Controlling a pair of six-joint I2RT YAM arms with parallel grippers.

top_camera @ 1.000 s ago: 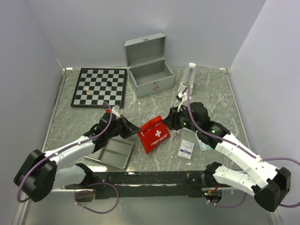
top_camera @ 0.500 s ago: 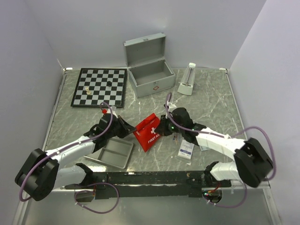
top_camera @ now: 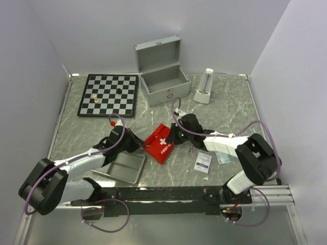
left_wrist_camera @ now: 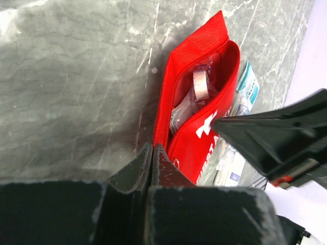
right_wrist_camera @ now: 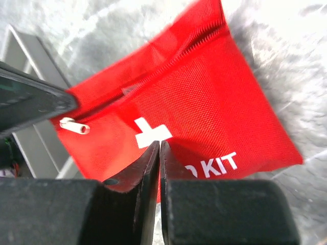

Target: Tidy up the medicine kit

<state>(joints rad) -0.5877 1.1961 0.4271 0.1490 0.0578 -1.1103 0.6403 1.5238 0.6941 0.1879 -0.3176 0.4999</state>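
The grey marbled table (top_camera: 230,109) carries everything. At its far left corner lies a chessboard (top_camera: 108,95) with a few pieces on it. Next to that, at the middle of the far edge, stands the medicine kit (top_camera: 164,84), a silver case with its lid tipped back and open. It is well apart from both grippers, beyond them towards the far edge, and neither arm touches it.

Near the left of the near edge sits a shallow grey tray (top_camera: 122,167) with two compartments, just beside the left arm. In the middle of the table, between the two arms, is the red pouch (top_camera: 160,144) with a white cross, tilted up off the surface.

The left gripper (left_wrist_camera: 152,150) comes at the pouch from the left with its jaws pressed tight together on the pouch's edge by the zip opening. The pouch gapes there, and a pale roll and some clear wrapping show inside. The right gripper (right_wrist_camera: 159,148) comes from the right with its jaws drawn together, at the pouch's front just under the cross.

A tall white bottle-like thing (top_camera: 205,87) stands towards the far right corner, to the right of the kit. A few small flat packets (top_camera: 203,163) lie right of the pouch towards the near edge, under the right arm. A small white zip pull (right_wrist_camera: 74,126) hangs at the pouch's opening.
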